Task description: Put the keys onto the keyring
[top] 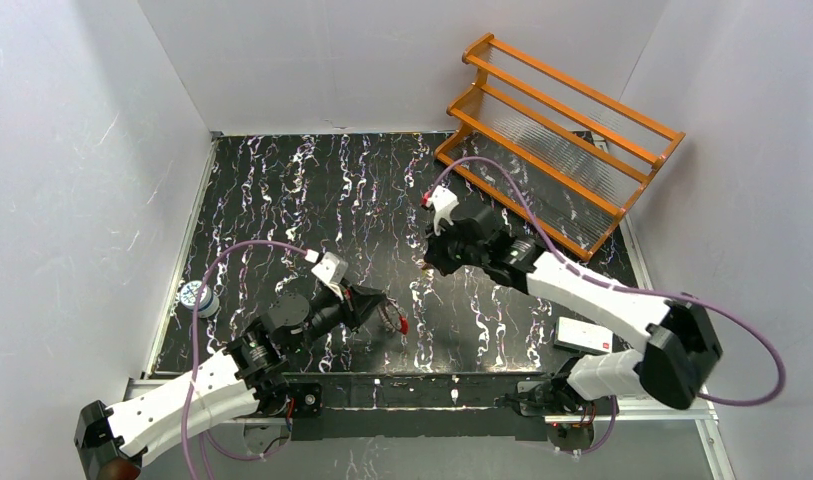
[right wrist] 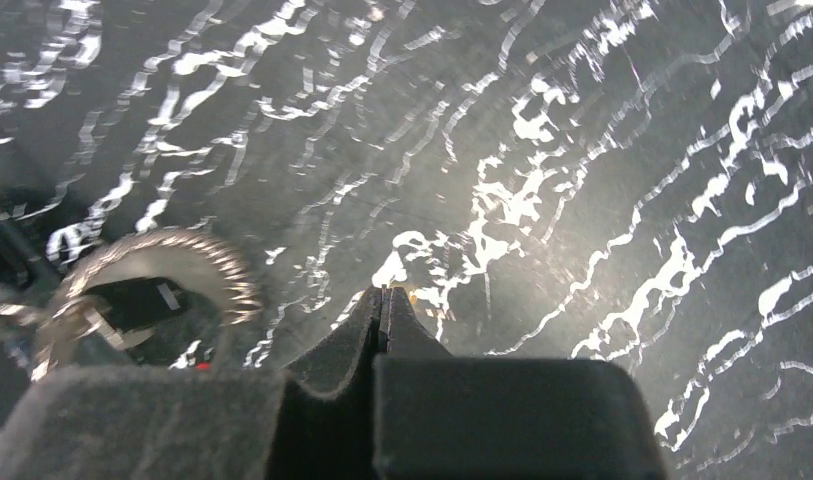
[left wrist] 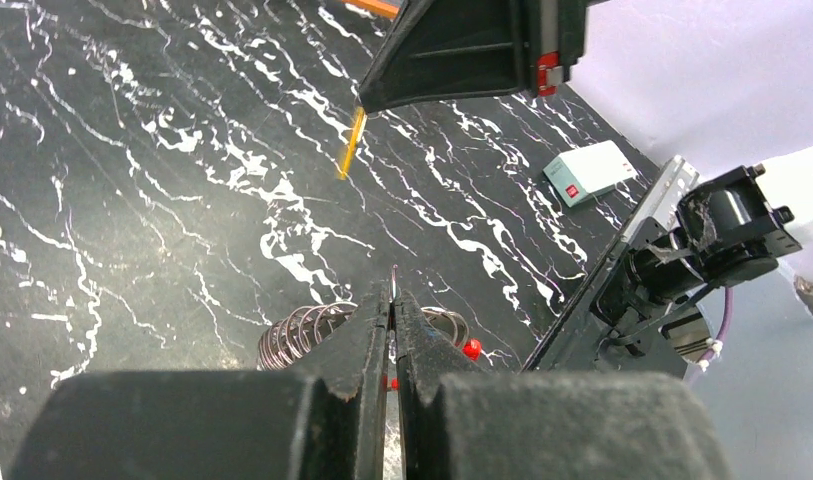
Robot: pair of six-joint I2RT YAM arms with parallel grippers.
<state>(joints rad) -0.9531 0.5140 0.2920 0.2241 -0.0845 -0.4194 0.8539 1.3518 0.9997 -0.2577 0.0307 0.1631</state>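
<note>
Left claw (left wrist: 393, 296) is clamping the one coiled-wire, red-tipped keyring (left wrist: 300, 336) near worktop (top: 282, 200) 6 o'clock. Right claw (right wrist: 384, 298), at 1 o'clock from it, is pinching one slim brass key (left wrist: 350, 145).

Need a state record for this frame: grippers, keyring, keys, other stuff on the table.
left gripper: shut on the keyring
keyring: coiled wire loop, red section beside the fingers
right gripper: shut on the brass key
brass key: hanging from the fingertips, apart from the keyring, not threaded
silver key: not identifiable in any view
table: black, marbled
other: orange rack at far right; white box by right arm base
</note>
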